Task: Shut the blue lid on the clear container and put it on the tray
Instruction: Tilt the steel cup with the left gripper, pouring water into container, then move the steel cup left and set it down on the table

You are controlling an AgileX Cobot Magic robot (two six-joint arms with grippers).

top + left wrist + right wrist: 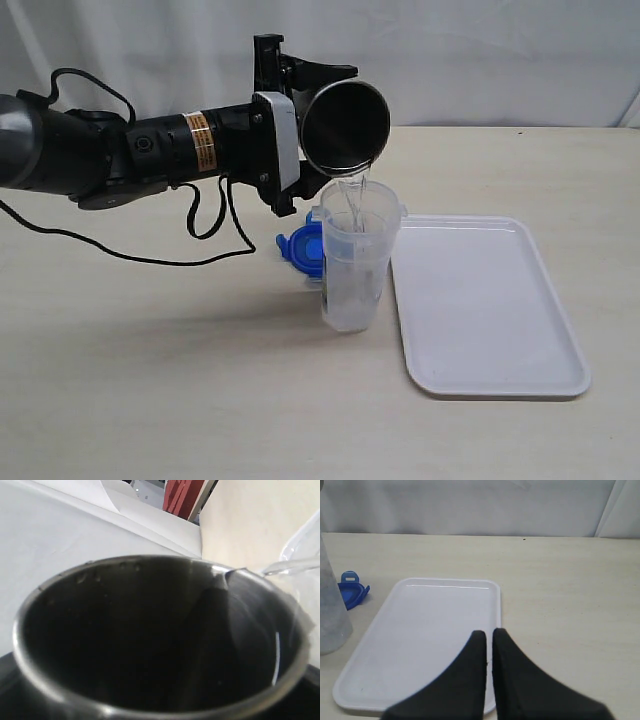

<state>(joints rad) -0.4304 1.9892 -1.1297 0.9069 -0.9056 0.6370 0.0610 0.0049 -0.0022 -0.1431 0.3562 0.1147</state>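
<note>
Steel gleams where our left claw grips the grey cup, tilted so that water runs into the clear container, which stands upright on the surface just beside the tray. We judge the task barely begun. The blue lid lies off beside the container, and nothing stands on the tray. Our right claw hangs in front of the tray, closed on nothing.
</note>
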